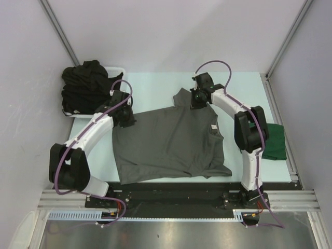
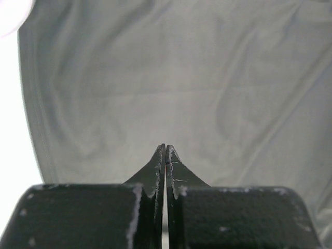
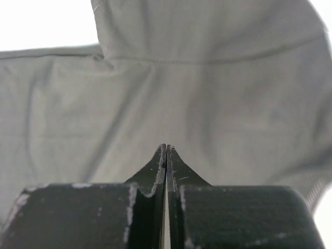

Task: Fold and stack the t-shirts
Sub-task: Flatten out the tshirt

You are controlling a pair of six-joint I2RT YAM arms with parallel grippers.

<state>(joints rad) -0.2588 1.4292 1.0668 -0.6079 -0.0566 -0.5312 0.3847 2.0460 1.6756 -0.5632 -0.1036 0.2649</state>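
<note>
A charcoal grey t-shirt (image 1: pixel 171 142) lies spread flat on the pale table (image 1: pixel 155 88), its white neck label (image 1: pixel 213 127) toward the right. My left gripper (image 1: pixel 127 119) sits at the shirt's far left corner. In the left wrist view this gripper (image 2: pixel 165 148) is shut with its tips above the grey fabric (image 2: pixel 181 78). My right gripper (image 1: pixel 198 101) is at the far sleeve. In the right wrist view it (image 3: pixel 166 148) is shut, tips above the cloth (image 3: pixel 181 93). Neither gripper pinches the cloth.
A heap of black t-shirts (image 1: pixel 85 85) fills the white basket (image 1: pixel 118 70) at the far left. A dark green t-shirt (image 1: pixel 275 142) lies folded at the right edge, behind my right arm. Metal rails run along the table's near and right sides.
</note>
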